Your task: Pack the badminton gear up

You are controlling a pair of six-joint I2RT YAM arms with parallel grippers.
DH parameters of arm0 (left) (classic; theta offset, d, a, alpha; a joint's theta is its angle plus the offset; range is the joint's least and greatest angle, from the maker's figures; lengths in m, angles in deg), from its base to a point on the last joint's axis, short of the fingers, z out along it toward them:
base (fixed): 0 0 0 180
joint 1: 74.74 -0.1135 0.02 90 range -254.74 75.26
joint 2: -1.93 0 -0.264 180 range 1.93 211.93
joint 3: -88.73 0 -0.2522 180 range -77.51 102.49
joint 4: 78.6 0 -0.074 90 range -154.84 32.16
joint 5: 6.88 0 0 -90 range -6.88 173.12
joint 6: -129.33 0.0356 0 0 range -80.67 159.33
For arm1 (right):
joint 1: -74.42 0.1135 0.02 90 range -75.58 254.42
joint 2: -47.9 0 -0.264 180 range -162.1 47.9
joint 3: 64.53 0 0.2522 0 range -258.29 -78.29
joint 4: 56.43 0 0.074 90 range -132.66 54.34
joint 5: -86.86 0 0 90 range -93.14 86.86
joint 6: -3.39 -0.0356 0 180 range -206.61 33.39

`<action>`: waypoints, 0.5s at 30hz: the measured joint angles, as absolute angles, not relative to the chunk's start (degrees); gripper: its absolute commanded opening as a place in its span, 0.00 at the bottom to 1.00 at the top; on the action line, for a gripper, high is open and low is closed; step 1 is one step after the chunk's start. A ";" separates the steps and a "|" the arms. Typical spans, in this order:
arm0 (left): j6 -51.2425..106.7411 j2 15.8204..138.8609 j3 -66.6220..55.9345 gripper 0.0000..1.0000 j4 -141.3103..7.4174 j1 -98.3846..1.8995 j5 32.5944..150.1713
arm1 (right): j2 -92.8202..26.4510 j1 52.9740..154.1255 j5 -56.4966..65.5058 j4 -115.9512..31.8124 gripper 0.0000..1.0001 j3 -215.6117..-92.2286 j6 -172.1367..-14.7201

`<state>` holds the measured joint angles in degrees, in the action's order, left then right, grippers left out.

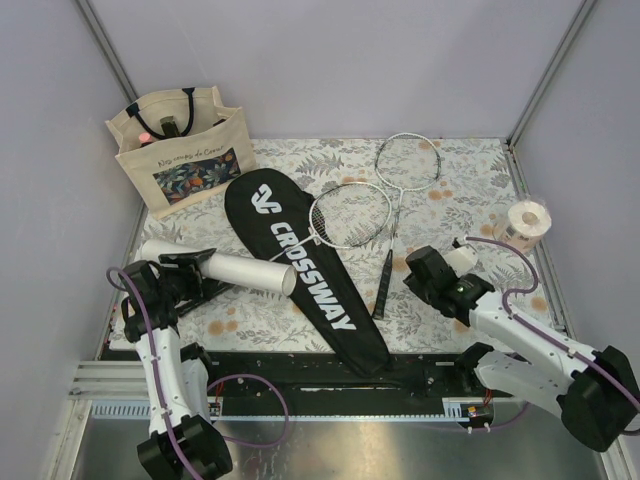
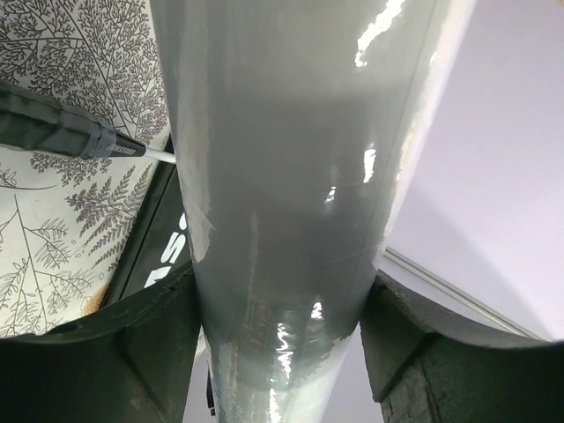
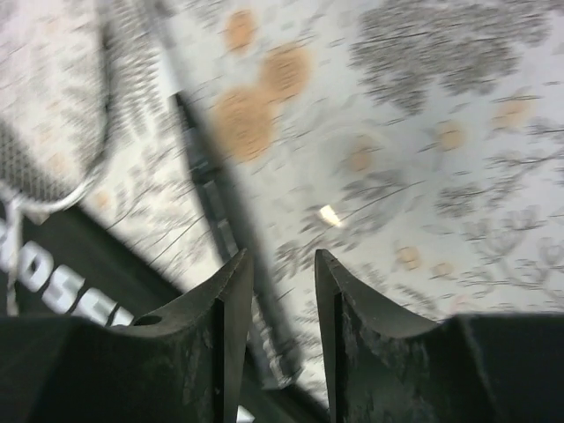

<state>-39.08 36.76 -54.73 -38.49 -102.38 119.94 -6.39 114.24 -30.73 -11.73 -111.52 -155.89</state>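
The tube (image 2: pixel 291 176) looks glossy plastic; the cover (image 1: pixel 305 270) matt fabric.

Black cover (image 1: pixel 300 262) between tube (image 1: pixel 252 271) and rackets (image 1: pixel 384 280)

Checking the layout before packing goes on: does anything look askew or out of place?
Nothing looks damaged or spilled. The black cover lies diagonally, its narrow end running off the floral mat onto the black rail at the near edge. The nearer racket's head meets the cover's side.

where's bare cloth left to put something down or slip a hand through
Bare cloth: the far right corner between the far racket and tape roll; the near patch between white tube and black cover. Crowded: the centre, around cover and near racket.
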 measured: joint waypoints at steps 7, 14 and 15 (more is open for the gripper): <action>-38.54 36.44 -55.49 0.51 -38.08 -102.38 120.03 | -13.88 107.04 -32.22 -8.47 0.39 -111.26 -157.59; -38.47 36.44 -55.60 0.51 -37.71 -102.38 120.03 | -20.92 103.66 -32.15 -8.51 0.39 -111.26 -159.08; -38.47 36.44 -55.60 0.51 -37.71 -102.38 120.03 | -21.44 103.35 -32.11 -8.51 0.39 -111.26 -159.23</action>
<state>-38.47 36.44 -55.60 -37.71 -102.38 120.03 -21.44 103.35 -32.11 -8.51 -111.26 -159.23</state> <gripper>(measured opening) 0.678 0.394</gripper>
